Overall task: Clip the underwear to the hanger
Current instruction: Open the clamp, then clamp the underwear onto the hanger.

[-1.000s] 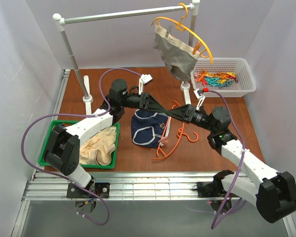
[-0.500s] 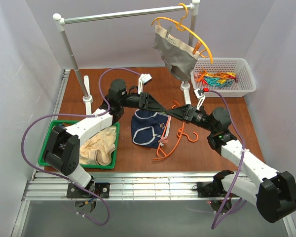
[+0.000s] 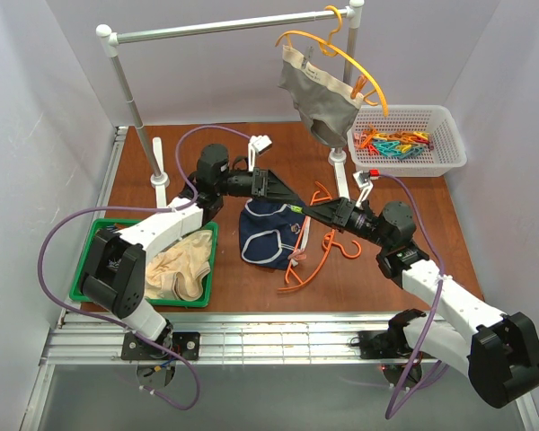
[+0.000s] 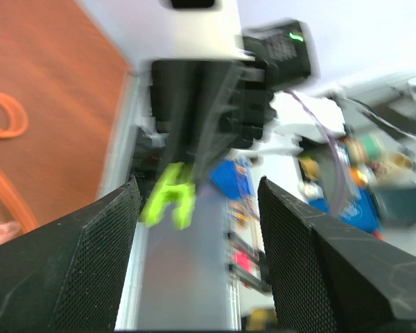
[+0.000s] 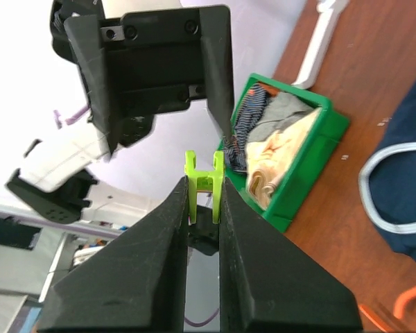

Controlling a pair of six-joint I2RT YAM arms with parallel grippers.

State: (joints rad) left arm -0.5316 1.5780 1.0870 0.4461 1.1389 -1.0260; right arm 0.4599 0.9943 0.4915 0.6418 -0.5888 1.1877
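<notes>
The navy underwear (image 3: 268,232) lies crumpled in the middle of the table, also at the right edge of the right wrist view (image 5: 402,201). Beside its right side lies the red-orange hanger (image 3: 316,244), flat on the table; its hook (image 4: 7,114) shows in the left wrist view. Above the underwear my two grippers meet tip to tip. My right gripper (image 5: 204,191) is shut on a lime-green clip (image 5: 203,182). My left gripper (image 4: 197,208) stands open just in front of that clip (image 4: 168,194), not touching it.
A green tray (image 3: 90,235) with beige underwear sits at the near left. A white basket (image 3: 449,135) of coloured clips stands at the back right. Grey underwear (image 3: 319,94) hangs on a yellow-orange hanger from the rack bar (image 3: 225,27).
My left gripper has opened and let go of the green clip. My right gripper has shut on the clip and holds it alone.
</notes>
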